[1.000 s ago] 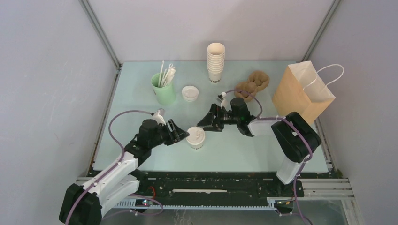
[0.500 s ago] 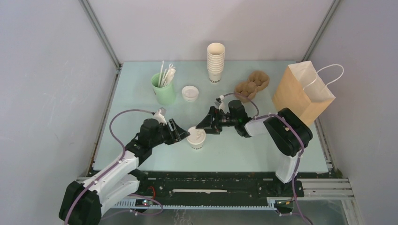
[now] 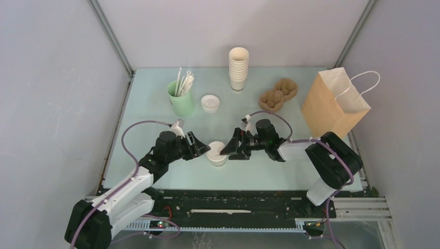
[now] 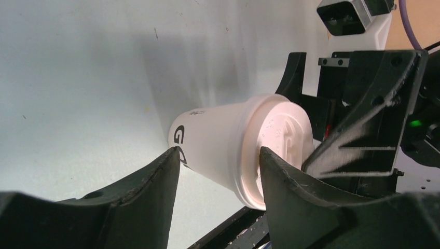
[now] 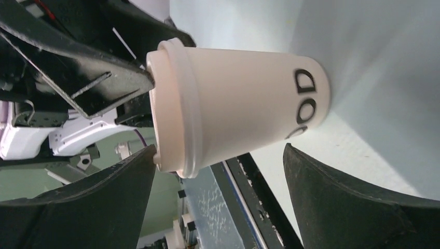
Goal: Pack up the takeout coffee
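Note:
The takeout coffee (image 3: 216, 154), a small white lidded cup with dark lettering, stands on the table between my two grippers. My left gripper (image 3: 203, 150) is open just left of it. In the left wrist view its fingertips (image 4: 175, 155) sit at the cup (image 4: 223, 150), one by the base and one by the lid. My right gripper (image 3: 224, 150) is open wide on the cup's right side. In the right wrist view (image 5: 219, 150) the cup (image 5: 233, 104) fills the space ahead of the jaws, and one fingertip is at the lid rim.
A brown paper bag (image 3: 332, 101) with white handles stands open at the right. A brown cup carrier (image 3: 278, 94), a stack of lidless white cups (image 3: 238, 70), a loose white lid (image 3: 210, 102) and a mint-green cup with straws (image 3: 181, 98) stand behind.
My right gripper has moved a little toward the table's front edge, still at the cup's right side. The left gripper and the cup have stayed where they were.

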Tool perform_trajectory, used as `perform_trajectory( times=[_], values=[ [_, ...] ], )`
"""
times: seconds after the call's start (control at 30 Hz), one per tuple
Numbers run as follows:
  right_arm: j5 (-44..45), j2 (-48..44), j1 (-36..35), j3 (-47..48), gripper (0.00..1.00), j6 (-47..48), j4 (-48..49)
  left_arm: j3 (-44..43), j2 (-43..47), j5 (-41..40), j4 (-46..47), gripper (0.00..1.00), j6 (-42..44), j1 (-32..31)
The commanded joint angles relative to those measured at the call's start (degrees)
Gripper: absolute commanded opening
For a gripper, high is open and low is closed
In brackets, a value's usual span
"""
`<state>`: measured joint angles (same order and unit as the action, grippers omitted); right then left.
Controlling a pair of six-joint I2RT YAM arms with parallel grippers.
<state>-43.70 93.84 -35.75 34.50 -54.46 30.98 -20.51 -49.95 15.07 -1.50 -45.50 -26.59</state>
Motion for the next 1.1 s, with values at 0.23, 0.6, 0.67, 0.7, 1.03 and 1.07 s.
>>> perform_trajectory(
  times=[0.23, 0.6, 0.67, 0.7, 1.03, 1.07],
  values=[
    [3.26, -1.67, -3.88, -0.58, 1.0, -3.38, 5.12, 0.21, -0.85, -3.82, -7.81, 0.62, 2.55, -1.7],
    [7.93, 4.9, -2.87, -9.26, 0.9, -4.85, 12.43, 2.11, 0.31, -5.79, -8.03, 0.61, 1.44, -2.68],
    [8.21, 4.36, -1.52, -11.68, 0.88, -6.5, 15.96, 3.18, 1.16, -6.35, -8.08, 0.6, 1.21, -2.68],
    [8.32, 3.32, -1.04, -11.58, 0.88, -6.24, 15.45, 3.61, 1.42, -6.57, -8.07, 0.6, 1.12, -2.68],
    [0.68, -0.83, 0.68, 2.92, 0.97, 1.52, 2.68, -1.89, 1.77, -3.85, -8.45, 0.68, 3.55, -2.73],
    [0.84, -1.44, 0.72, 3.61, 0.98, 2.66, 1.03, -2.99, 1.65, -3.7, -8.84, 0.7, 3.76, -2.69]
  ],
)
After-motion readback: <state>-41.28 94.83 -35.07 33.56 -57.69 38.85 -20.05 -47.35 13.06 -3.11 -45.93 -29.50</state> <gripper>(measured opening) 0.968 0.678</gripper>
